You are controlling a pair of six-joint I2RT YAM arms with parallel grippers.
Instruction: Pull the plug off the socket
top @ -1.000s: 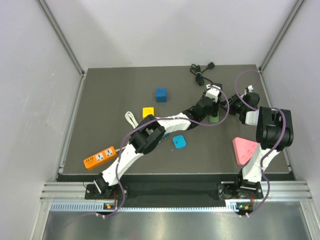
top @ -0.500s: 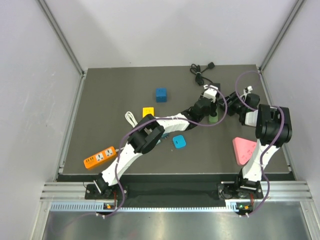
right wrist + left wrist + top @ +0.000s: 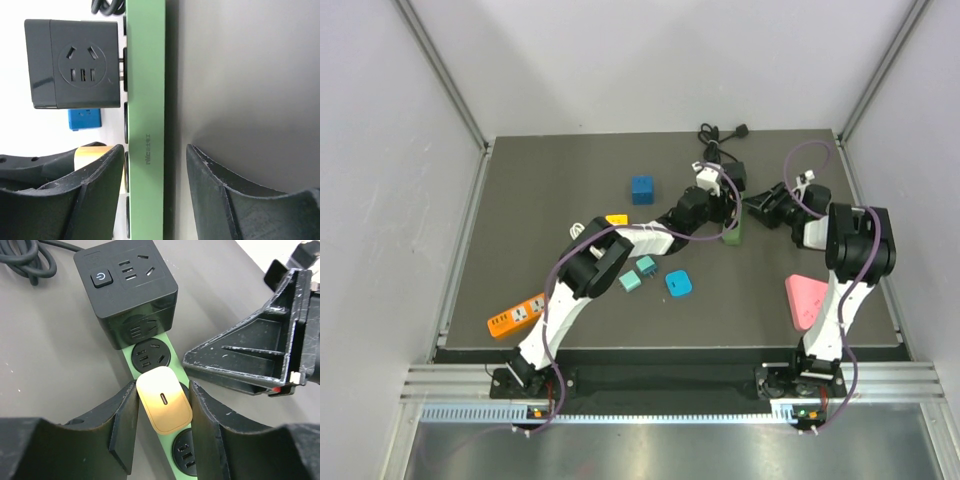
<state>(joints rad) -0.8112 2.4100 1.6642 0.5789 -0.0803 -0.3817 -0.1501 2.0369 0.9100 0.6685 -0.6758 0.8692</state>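
Observation:
The socket is a narrow green strip with round black outlets, lying at the back right of the mat. A cream, rounded plug sits in one of its outlets. My left gripper is shut on this plug, a finger against each side. A black cube adapter sits in the outlet at the strip's far end. My right gripper is open, its jaws straddling the socket with a gap on one side. In the top view the left gripper hides the plug.
The strip's black cable lies coiled at the back edge. On the mat are a blue cube, an orange block, teal pieces, a pink triangle and an orange power strip.
Both grippers and the green strip have shifted left. The left jaws have narrowed onto the plug. The right gripper has gone from shut to open around the strip.

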